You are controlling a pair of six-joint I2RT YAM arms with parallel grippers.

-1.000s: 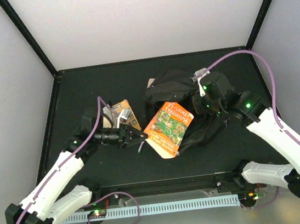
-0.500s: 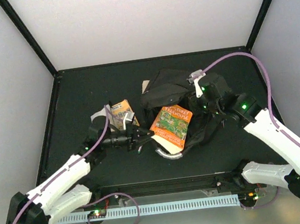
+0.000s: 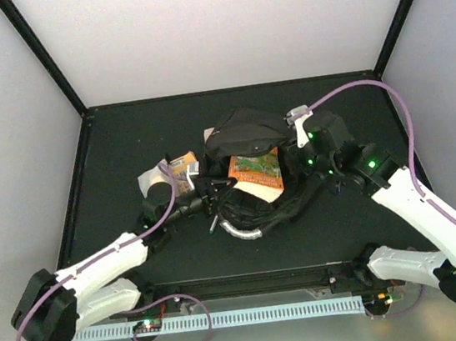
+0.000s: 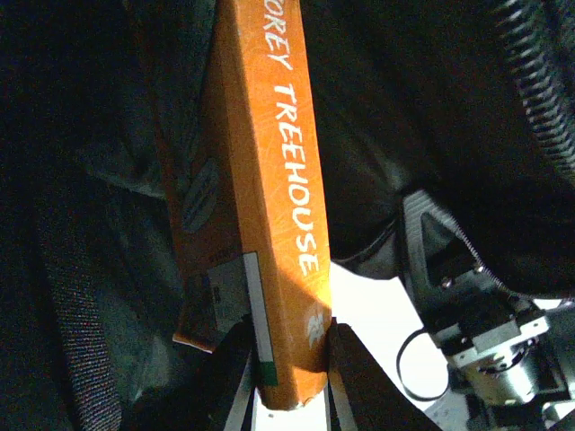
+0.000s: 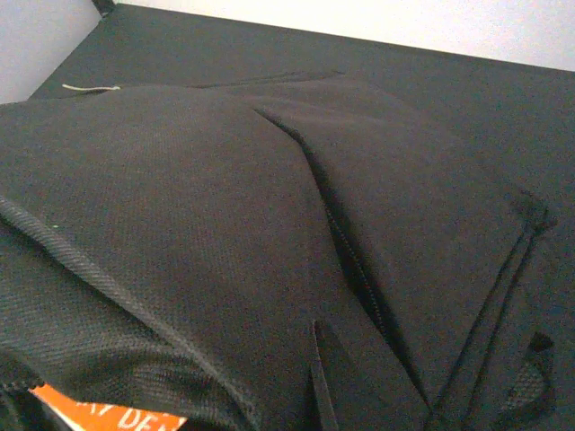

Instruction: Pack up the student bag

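Fingers [image 4: 359, 382] of the left gripper [image 4: 289, 377] pinch the foot of an orange paperback book [image 4: 269, 180] across its spine. The book's long axis runs straight away from them into the dark mouth of the black fabric student bag [image 3: 244, 130], which lies mid-table, just beyond and to the right of this gripper. About half the cover shows outside the opening, so the coming move is likely a push along that axis, and the left arm is the one placed for it. The right gripper [image 3: 315, 161] is closed tight at the bag's right edge, seemingly on a fold of fabric. White capitals on the spine read "…OREY TREEHOUSE", the start cut off. A white label with a green patch sits at the spine's foot, too small to read.
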